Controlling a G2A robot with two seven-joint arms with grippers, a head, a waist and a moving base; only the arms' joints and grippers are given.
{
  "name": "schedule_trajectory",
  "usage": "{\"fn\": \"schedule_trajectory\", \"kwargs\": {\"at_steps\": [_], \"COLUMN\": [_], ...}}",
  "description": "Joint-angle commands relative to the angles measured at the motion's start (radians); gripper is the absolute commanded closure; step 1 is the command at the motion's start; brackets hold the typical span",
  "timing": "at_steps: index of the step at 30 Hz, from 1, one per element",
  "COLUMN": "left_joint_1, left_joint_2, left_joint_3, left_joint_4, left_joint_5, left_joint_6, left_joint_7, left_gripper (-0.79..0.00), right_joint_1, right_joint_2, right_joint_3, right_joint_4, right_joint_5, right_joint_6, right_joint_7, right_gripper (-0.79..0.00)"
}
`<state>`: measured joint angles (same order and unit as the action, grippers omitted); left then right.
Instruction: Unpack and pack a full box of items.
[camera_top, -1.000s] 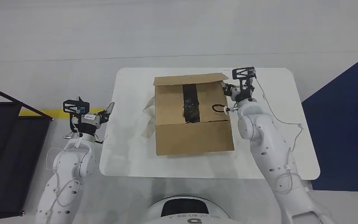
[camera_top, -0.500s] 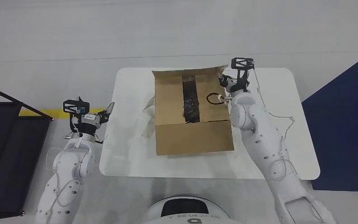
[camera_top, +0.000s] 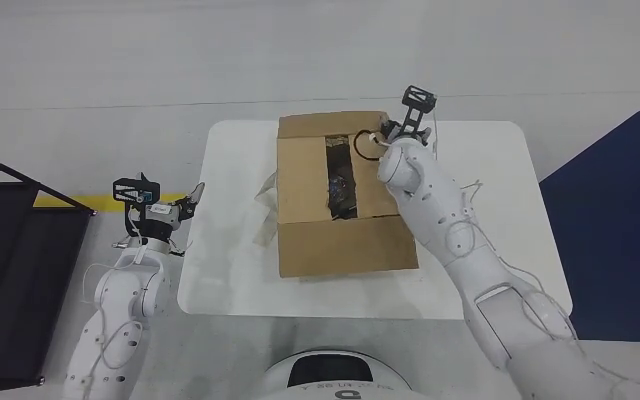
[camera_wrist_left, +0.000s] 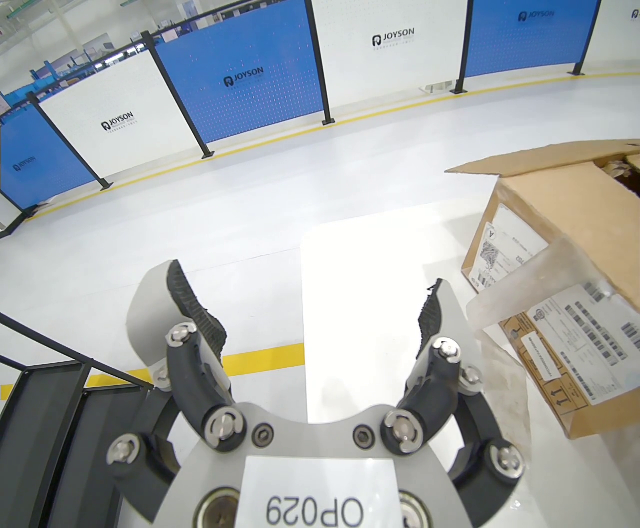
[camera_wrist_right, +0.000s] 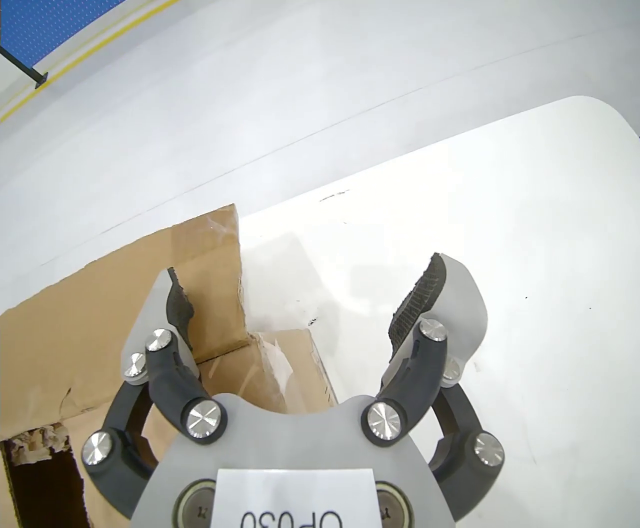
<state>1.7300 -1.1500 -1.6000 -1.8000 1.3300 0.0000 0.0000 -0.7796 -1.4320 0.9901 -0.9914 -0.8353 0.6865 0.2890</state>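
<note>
At the far edge of the box (camera_top: 345, 245), the right hand (camera_wrist_right: 306, 272), fingers spread, has pushed the back flap (camera_top: 320, 124) outward, readying it for unpacking.

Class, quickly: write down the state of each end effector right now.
Left end effector: open, holding nothing.
Right end effector: open, holding nothing.

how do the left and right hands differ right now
The left hand hangs at the white table's edge; the right hand sits at the brown cardboard box's far corner. The left hand is apart from the box; the right hand is by its raised flap. Both are open, empty.
</note>
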Motion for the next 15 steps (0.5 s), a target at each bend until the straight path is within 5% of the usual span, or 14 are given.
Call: {"fn": "schedule_trajectory", "kwargs": {"at_steps": [1, 9, 15], "left_joint_1": [0.000, 0.000, 0.000], "left_joint_2": [0.000, 0.000, 0.000], "left_joint_3": [0.000, 0.000, 0.000], "left_joint_4": [0.000, 0.000, 0.000], "left_joint_5": [0.000, 0.000, 0.000], "left_joint_6": [0.000, 0.000, 0.000], "left_joint_7": [0.000, 0.000, 0.000], "left_gripper": [-0.785, -0.785, -0.785], "right_joint_1": [-0.005, -0.182, -0.192], "right_joint_2": [0.000, 0.033, 0.035], "right_joint_3": [0.024, 0.213, 0.219], "right_joint_4": [-0.023, -0.330, -0.344], "right_joint_5": [0.026, 0.107, 0.101], "right_joint_6": [-0.018, -0.164, -0.170], "right_joint_7": [-0.020, -0.157, -0.168], "right_gripper": [-0.785, -0.785, -0.785]}}
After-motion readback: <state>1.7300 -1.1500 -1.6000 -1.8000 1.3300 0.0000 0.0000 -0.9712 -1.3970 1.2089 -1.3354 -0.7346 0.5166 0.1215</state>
